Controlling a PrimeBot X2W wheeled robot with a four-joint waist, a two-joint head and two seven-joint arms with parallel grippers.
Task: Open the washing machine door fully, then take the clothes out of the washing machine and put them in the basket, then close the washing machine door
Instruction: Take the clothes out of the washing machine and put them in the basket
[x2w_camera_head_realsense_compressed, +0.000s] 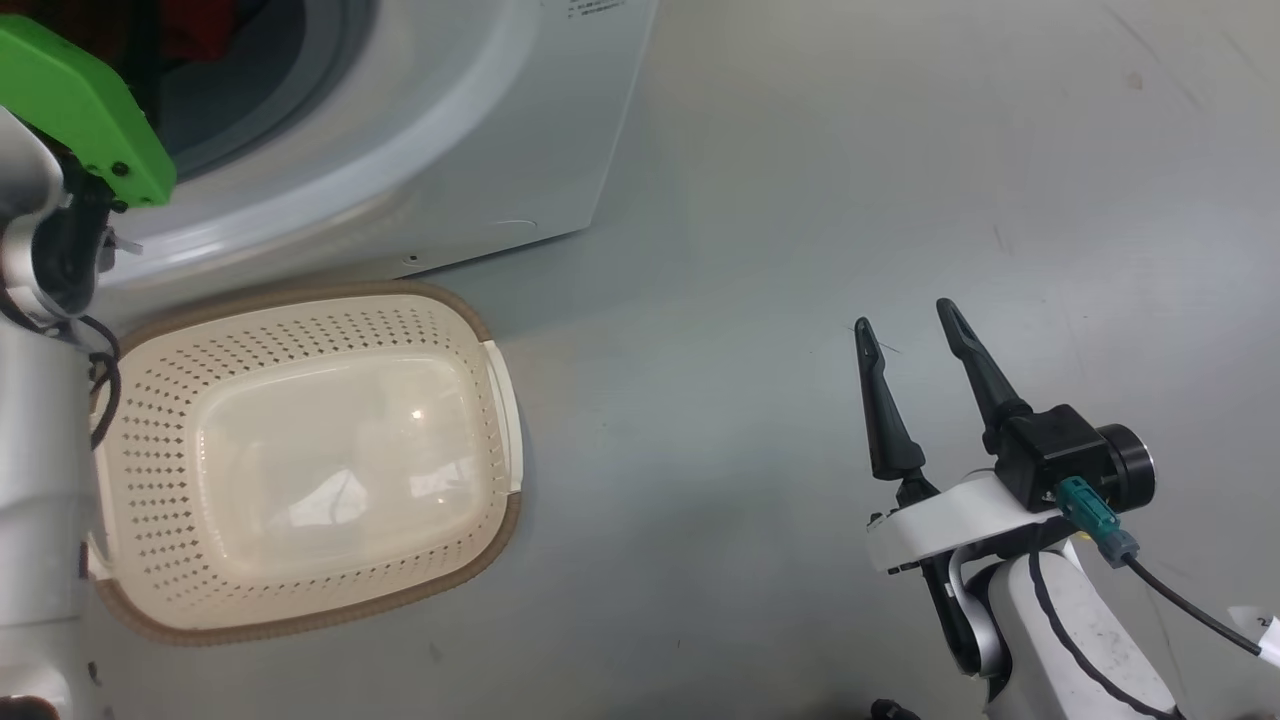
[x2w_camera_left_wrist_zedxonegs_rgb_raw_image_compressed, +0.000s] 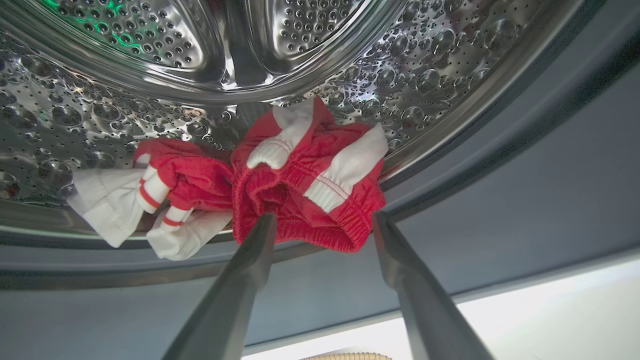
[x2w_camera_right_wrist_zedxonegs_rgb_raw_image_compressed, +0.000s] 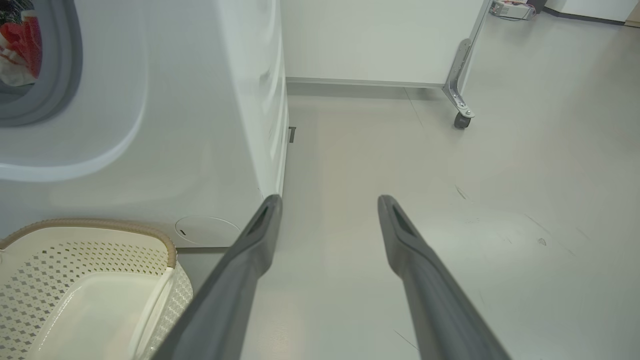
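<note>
One splayed left end effector (x2w_camera_left_wrist_zedxonegs_rgb_raw_image_compressed: 324, 216) before clothes (x2w_camera_left_wrist_zedxonegs_rgb_raw_image_compressed: 300, 185)

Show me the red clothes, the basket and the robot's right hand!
clothes (x2w_camera_left_wrist_zedxonegs_rgb_raw_image_compressed: 282, 192): left wrist view, red bunched fabric.
basket (x2w_camera_head_realsense_compressed: 300, 335): head view, perforated far wall.
right hand (x2w_camera_head_realsense_compressed: 903, 313): head view, gap between fingertips.

The washing machine (x2w_camera_head_realsense_compressed: 480, 150) has its round mouth unblocked, so the left tool (x2w_camera_left_wrist_zedxonegs_rgb_raw_image_compressed: 324, 216), fingers spread, has a clear path to the clothes (x2w_camera_left_wrist_zedxonegs_rgb_raw_image_compressed: 290, 190) lying inside, while the basket (x2w_camera_head_realsense_compressed: 330, 293) crowds the floor (x2w_camera_head_realsense_compressed: 900, 150) right in front of it and bare floor lies open to its right.
</note>
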